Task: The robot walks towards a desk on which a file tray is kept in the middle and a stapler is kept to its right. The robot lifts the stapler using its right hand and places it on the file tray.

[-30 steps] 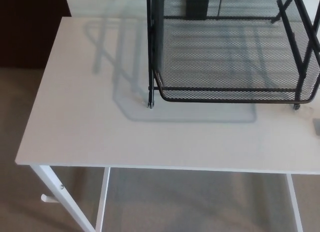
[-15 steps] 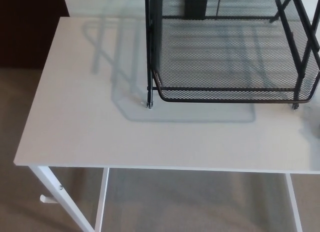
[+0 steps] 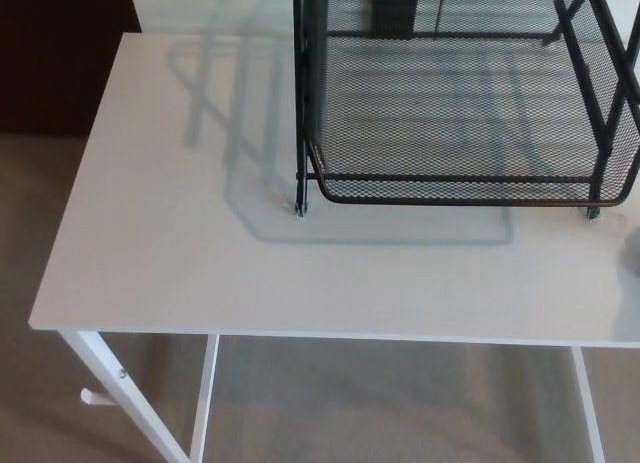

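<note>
Black mesh tray (image 3: 460, 196) sits on the white counter (image 3: 170, 253), toward the far right of my feed. Neither hand's in shot, so can't tell their grip. Can't make out the stapler either.

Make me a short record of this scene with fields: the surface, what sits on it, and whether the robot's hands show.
surface: white desk on white legs
file tray: black mesh file tray, standing on the desk, right of the picture's middle, cut off at the top edge
stapler: not clearly in view
left hand: not in view
right hand: not in view
floor: beige carpet
</note>
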